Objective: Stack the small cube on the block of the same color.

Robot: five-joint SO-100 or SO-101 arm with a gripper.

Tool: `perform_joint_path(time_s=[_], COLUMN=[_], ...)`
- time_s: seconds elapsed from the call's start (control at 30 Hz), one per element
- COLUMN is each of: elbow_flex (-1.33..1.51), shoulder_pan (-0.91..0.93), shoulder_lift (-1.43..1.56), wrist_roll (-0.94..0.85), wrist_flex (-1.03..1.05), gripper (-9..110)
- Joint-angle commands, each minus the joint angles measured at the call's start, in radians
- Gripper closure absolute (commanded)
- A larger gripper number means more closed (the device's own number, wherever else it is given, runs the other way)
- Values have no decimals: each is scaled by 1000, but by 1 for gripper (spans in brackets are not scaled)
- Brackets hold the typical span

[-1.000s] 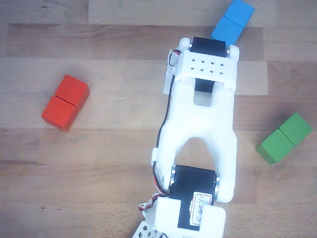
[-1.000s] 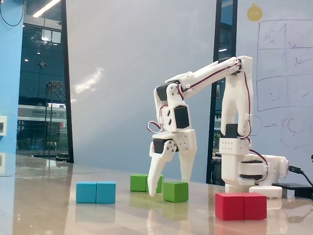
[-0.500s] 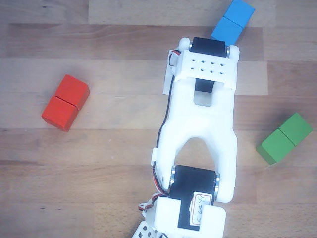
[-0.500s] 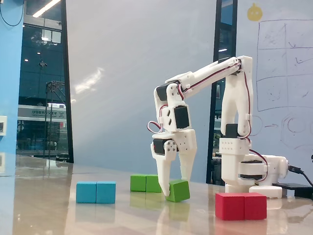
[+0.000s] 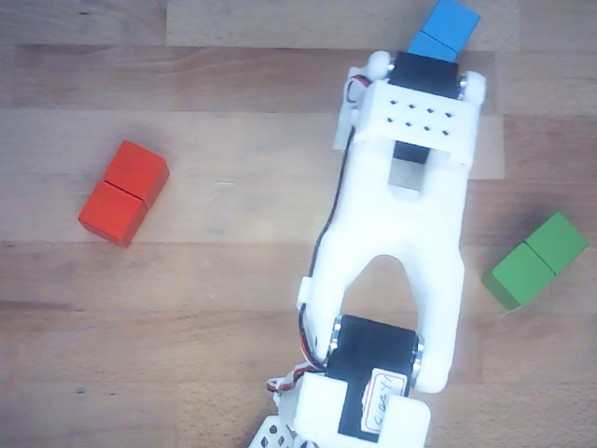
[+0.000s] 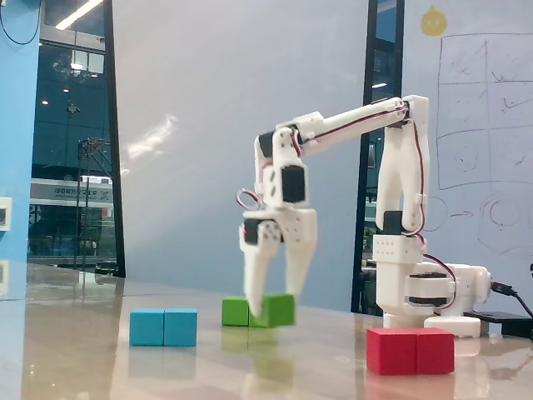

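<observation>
The small green cube shows only in the fixed view. The green oblong block [image 5: 536, 261] lies at the right of the other view, well clear of the arm. In the fixed view the block [image 6: 236, 312] shows behind the gripper, partly covered by one finger. My gripper [image 6: 276, 305] hangs down with its tips close to the table and its jaws closed on the small green cube. In the other view the white arm [image 5: 401, 224] covers the gripper from above.
A red oblong block [image 5: 123, 191] lies at the left of the other view, and nearest the camera in the fixed view [image 6: 410, 350]. A blue oblong block [image 5: 446, 28] lies just past the wrist, partly under it, and at the left of the fixed view [image 6: 163, 327]. The arm base [image 6: 420, 287] stands at the right.
</observation>
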Motion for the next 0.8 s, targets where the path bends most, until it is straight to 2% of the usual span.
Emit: perform_joint_path(time_s=[0.0, 0.47, 0.77], elbow_flex=[-166, -318, -311], shoulder_pan=[77, 472, 572], shoulder_lift=[104, 92, 55], wrist_roll=[-5, -9, -8], wrist_flex=[58, 110, 123], gripper=[97, 96, 97])
